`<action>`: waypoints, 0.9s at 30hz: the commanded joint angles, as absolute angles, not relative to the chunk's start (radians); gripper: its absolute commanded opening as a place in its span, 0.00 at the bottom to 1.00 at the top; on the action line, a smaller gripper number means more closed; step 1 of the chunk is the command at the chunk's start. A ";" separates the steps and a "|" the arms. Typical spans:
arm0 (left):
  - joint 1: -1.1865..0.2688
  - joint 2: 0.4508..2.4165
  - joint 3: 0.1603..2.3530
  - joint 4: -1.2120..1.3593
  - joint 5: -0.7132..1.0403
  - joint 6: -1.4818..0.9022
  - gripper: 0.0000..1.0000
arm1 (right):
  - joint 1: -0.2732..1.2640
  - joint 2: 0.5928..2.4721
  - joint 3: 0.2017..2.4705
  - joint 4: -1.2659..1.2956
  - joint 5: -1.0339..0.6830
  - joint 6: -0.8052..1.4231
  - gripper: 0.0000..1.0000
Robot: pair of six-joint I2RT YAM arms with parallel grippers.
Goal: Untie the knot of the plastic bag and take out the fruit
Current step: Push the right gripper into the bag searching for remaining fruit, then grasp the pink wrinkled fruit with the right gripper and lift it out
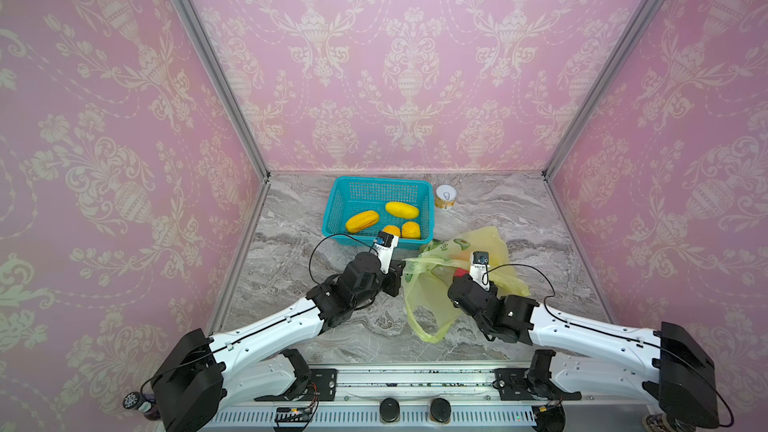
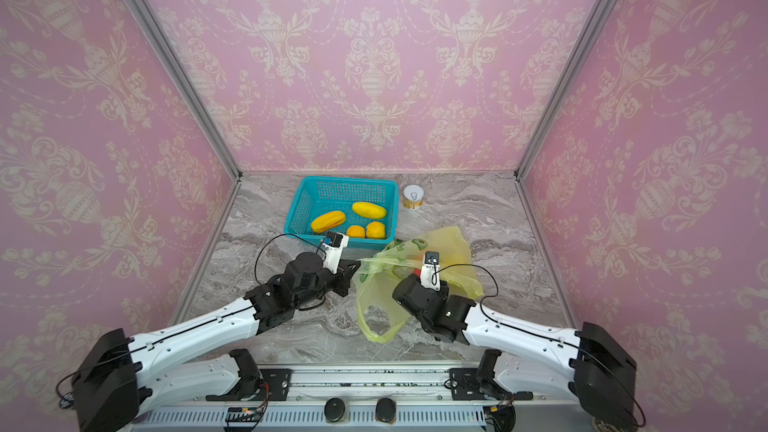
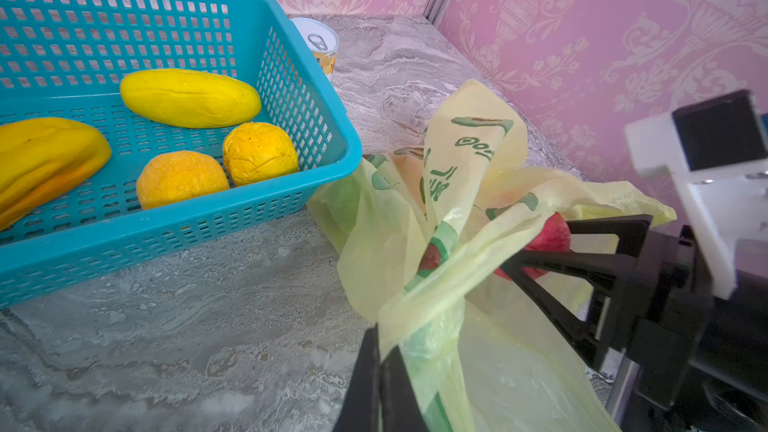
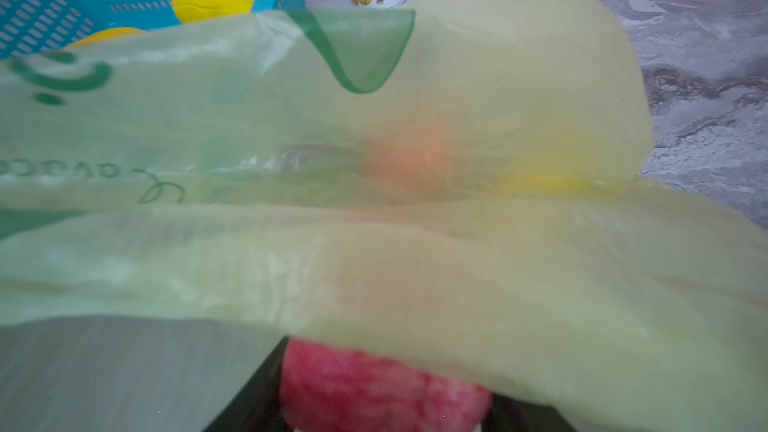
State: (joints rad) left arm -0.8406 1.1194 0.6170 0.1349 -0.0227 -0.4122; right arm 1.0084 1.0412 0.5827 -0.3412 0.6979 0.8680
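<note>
The plastic bag [image 1: 484, 243] lies slumped on the worktop [image 1: 532, 218], right of the middle. Its far side touches the near right corner of the teal basket [image 1: 376, 181], and one loop handle [image 1: 430, 336] trails toward the front edge. The thin plastic carries green printed marks. In the right wrist view an orange glow [image 4: 407, 155] and a yellow one [image 4: 540, 178] show through it, too blurred to make out as shapes.

At the bag's mouth sits a red fruit [image 4: 374, 388], half under a fold of plastic. The right gripper [image 3: 538, 243] reaches into the opening with its fingers [image 3: 602, 224] closed around that fruit, one on each side.

The left gripper [image 3: 384, 342] is at the bag's left edge, its fingers pressed together on a bunched strip of the plastic, which runs stretched from there up toward the body of the bag.

In the basket lie two yellow fruits [image 1: 402, 209] [image 1: 362, 221] and two orange fruits [image 1: 391, 229] [image 1: 410, 229], the orange pair against the near wall. A small can [image 1: 445, 196] with a pull-ring lid stands upright just beside the basket's far right corner, apart from the bag.
</note>
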 commanded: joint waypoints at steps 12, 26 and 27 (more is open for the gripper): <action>-0.836 1.175 0.618 0.166 -0.038 -0.411 0.00 | 1.063 0.655 0.547 -0.130 0.291 0.570 0.26; -0.836 1.169 0.506 0.212 -0.008 -0.347 0.00 | 0.933 0.977 0.830 -0.062 0.407 0.554 0.23; -0.836 1.167 0.506 0.211 -0.013 -0.343 0.00 | 0.905 1.016 0.850 -0.058 0.386 0.562 0.22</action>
